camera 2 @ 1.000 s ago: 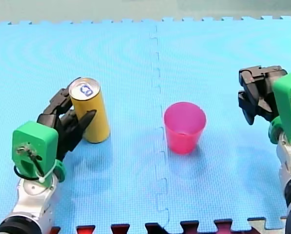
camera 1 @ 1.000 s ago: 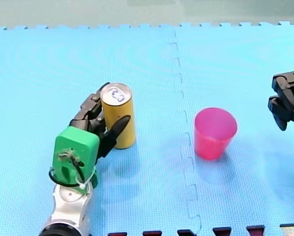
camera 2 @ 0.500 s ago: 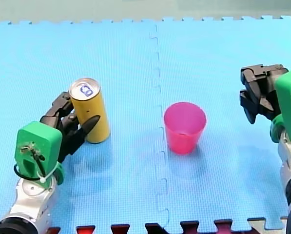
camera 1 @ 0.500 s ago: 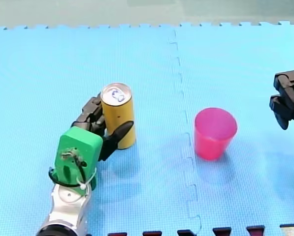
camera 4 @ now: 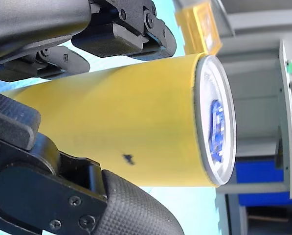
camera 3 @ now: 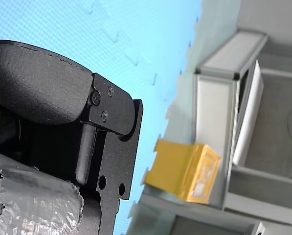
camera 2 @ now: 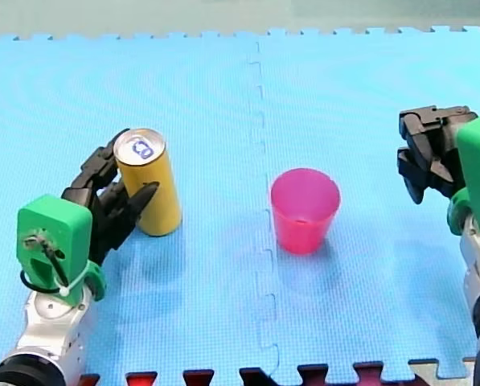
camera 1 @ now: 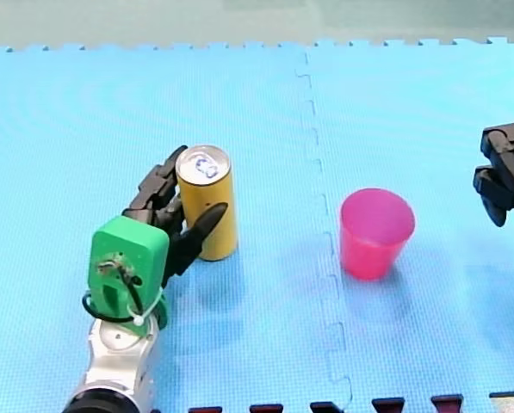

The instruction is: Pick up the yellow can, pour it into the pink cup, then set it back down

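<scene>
The left hand (camera 1: 170, 228) slid right a bit, then back again. Now its fingers and thumb are open around the yellow can (camera 1: 208, 205). The can has not moved. It stands upright on the blue foam mat (camera 1: 265, 120), well apart from the pink cup (camera 1: 375, 232). I think gripping comes next. The right hand (camera 2: 428, 153), curled and holding nothing, is at the mat's right side.

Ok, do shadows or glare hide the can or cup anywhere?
First head view: soft shadows on the mat by the yellow can and pink cup, nothing hidden; right hand at the right edge. Second wrist view: left hand is open around the can, lid bright, blue mark visible.
</scene>
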You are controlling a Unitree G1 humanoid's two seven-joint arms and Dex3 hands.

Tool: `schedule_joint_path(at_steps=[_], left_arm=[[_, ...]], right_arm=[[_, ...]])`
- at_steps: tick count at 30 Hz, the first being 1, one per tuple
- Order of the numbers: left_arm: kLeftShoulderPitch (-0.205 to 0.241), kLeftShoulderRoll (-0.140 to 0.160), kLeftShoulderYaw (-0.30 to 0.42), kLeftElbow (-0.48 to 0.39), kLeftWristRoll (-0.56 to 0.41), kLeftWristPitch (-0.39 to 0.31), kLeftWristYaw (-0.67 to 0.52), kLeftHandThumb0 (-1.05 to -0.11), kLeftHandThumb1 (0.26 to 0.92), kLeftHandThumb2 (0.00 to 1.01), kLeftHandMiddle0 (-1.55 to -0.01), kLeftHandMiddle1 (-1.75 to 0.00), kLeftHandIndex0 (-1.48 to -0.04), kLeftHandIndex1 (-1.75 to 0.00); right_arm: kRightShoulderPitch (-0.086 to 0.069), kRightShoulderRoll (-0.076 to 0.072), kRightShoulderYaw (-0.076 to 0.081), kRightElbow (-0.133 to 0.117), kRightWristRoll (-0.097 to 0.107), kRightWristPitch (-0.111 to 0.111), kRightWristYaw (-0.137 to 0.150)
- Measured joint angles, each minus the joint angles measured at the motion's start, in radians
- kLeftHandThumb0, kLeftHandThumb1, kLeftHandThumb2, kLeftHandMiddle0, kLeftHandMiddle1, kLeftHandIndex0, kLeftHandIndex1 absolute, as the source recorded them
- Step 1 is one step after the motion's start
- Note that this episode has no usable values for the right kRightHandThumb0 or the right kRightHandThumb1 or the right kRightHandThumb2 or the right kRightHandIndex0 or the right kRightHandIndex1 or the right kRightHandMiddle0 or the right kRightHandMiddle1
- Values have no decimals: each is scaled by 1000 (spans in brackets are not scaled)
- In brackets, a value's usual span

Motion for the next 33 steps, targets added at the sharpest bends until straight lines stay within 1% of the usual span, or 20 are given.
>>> schedule_joint_path(at_steps=[2, 5, 12, 22, 33], left_arm=[[-10, -9, 0, 4, 5, 0, 37, -906, 766, 0, -462, -16, -385, -7], [-23, -22, 4, 15, 5, 5, 70, -881, 751, 0, -466, -13, -391, -6], [-45, -40, 6, 40, 21, 30, 155, -862, 764, 5, -479, -12, -406, -6], [-55, -42, -15, 51, 60, 50, 216, -858, 770, 2, -484, -6, -413, -3], [-55, -40, -32, 54, 76, 68, 212, -848, 756, 0, -464, 0, -411, 0]], right_arm=[[0, 0, 0, 0, 1, 0, 1], [0, 0, 0, 0, 1, 0, 1], [0, 0, -1, 0, 3, 0, 1], [7, 0, 2, -2, 2, -10, -4], [10, 0, 5, -3, 2, -13, -7]])
